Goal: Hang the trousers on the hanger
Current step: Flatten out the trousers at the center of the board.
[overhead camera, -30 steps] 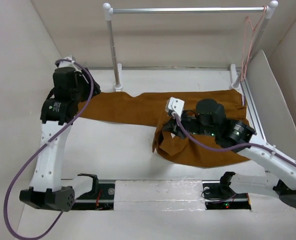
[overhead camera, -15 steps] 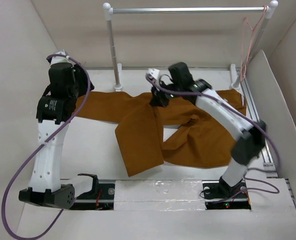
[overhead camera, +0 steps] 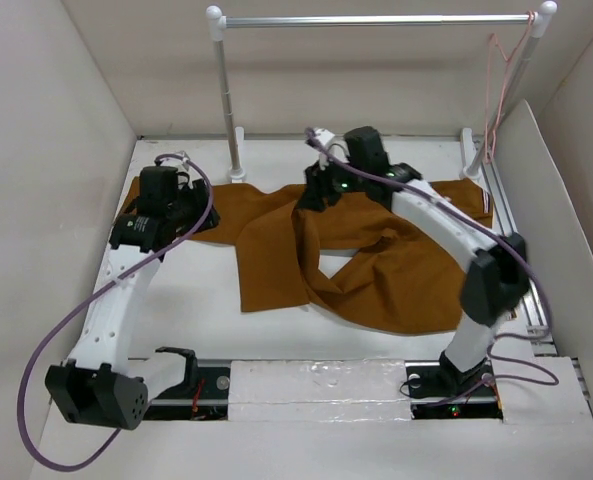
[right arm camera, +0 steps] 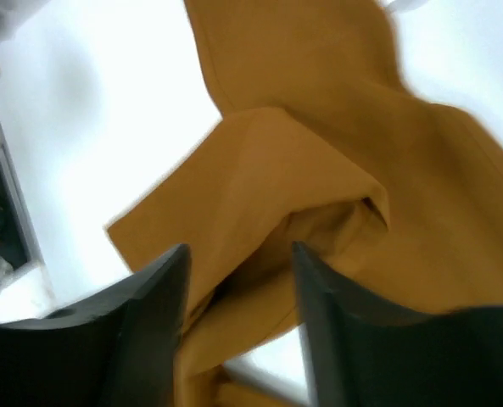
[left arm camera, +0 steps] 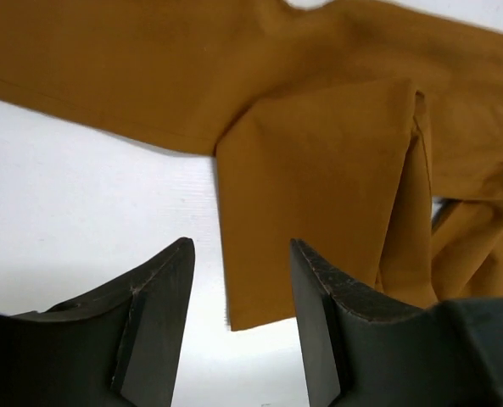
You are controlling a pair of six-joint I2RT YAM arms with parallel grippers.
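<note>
Left gripper (left arm camera: 238,248) and right gripper (right arm camera: 238,251) gape empty over the trousers (overhead camera: 376,270), whose left end the left arm hides

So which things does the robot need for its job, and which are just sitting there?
For the job:
- the brown trousers, lying rumpled on the table
- the pink hanger, hanging at the rail's right end

Just there:
- the silver rail
- the white table
</note>
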